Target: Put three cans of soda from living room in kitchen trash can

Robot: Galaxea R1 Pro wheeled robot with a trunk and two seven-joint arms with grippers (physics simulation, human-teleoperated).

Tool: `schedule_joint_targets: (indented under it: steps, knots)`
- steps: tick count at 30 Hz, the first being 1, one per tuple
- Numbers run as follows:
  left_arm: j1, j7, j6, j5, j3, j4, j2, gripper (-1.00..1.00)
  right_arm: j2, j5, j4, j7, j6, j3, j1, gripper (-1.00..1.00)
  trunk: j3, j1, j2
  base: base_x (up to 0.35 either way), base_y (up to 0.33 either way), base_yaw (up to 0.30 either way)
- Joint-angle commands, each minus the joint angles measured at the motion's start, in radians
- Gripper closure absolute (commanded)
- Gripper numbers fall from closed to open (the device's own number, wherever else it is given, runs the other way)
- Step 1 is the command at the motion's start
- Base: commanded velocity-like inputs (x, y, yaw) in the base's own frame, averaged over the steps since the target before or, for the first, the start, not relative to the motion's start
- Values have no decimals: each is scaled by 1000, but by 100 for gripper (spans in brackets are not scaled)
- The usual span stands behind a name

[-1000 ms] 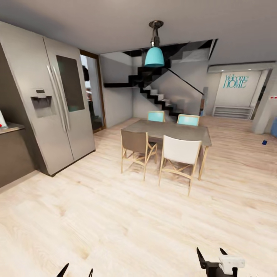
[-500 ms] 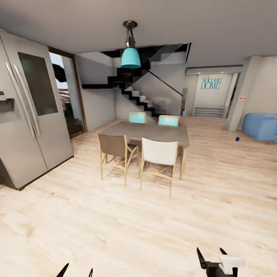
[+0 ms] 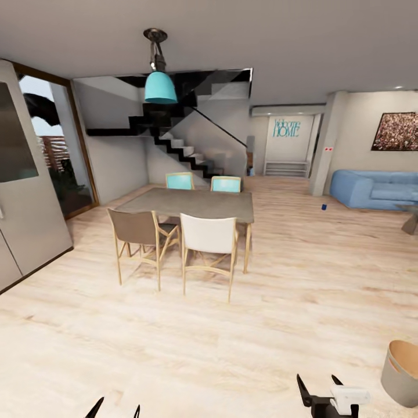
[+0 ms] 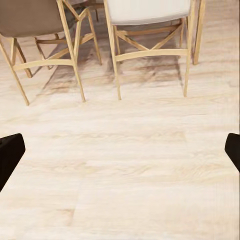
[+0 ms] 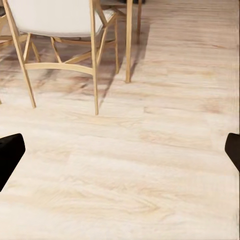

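View has swung right, bringing bin (image 3: 402, 372) beside spread, empty right gripper (image 3: 320, 387) and blue can (image 3: 324, 206) far ahead

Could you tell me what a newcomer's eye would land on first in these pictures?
Probably the grey dining table with its four chairs in the middle of the wood floor, under a turquoise pendant lamp. Next, the blue sofa at far right, with a small dark blue can on the floor before it. The tan-rimmed trash can stands at lower right, near the right gripper.
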Motion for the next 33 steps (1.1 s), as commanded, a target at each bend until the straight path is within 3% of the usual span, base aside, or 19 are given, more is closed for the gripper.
schedule_joint_targets:
  steps: [1, 25, 33]
  knots:
    - [0, 0, 0, 0, 0, 0, 0, -100, 0, 0, 3, 0, 0, 0, 0, -100, 1, 0, 0, 198, -232, -238]
    - [0, 0, 0, 1, -1, 0, 0, -100, 0, 0, 16, 1, -1, 0, -1, -100, 22, 0, 0, 204, -228, -233]
    - [0, -1, 1, 1, 0, 0, 0, -100, 0, 0, 16, 0, -1, 0, -1, -100, 28, 0, 0, 296, -73, -230]
